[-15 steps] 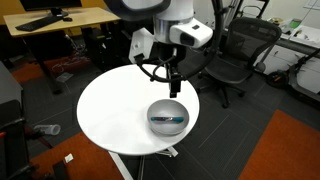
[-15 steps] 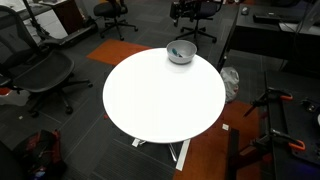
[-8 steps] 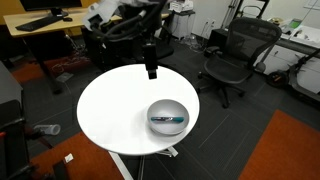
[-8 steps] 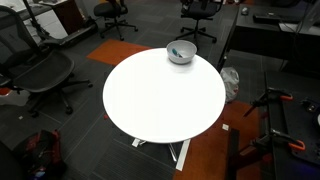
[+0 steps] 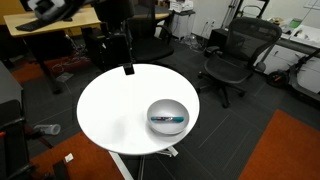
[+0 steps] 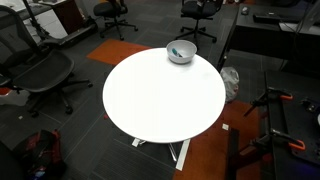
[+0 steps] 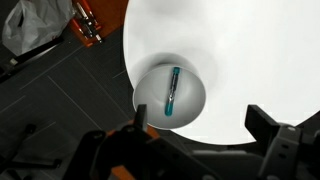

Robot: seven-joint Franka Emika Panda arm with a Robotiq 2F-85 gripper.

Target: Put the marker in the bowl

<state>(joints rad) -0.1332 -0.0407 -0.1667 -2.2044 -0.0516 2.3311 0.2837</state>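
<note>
1. Office room with dark carpet. Black chairs [image 5: 235, 55] and a wooden desk [image 5: 60, 20] stand behind a round white table [image 5: 105, 110].
2. In an exterior view, the grey bowl [image 5: 167, 116] stands upright on the table, toward the camera side. The marker [image 5: 170, 121], dark with a teal part, lies inside it. The claw [image 5: 127, 65] hangs high above the table, well clear of the bowl. It is blurred, so I cannot read whether it is open or closed from here.
3. In an exterior view from across the room, the bowl [image 6: 181, 52] sits near the far rim of the table [image 6: 160, 105]. A teal streak inside it is the marker [image 6: 179, 52]. No arm shows.
4. The wrist view looks down into the bowl [image 7: 150, 97]. The marker [image 7: 173, 92] lies flat on the bottom near the middle, touching only the bowl. The claw [image 7: 198, 128] shows at the lower edge, its fingers [image 7: 268, 128] wide apart with nothing between them.
5. Handling, as a judgement: the marker looks light and stiff, with a smooth round barrel that will likely roll or slip. The best hold would be across the mid-barrel, with the fingers square to its length. The deep bowl wall would crowd a grasp in there.
6. Task reads as done: the marker is in the bowl and the claw is empty.
</note>
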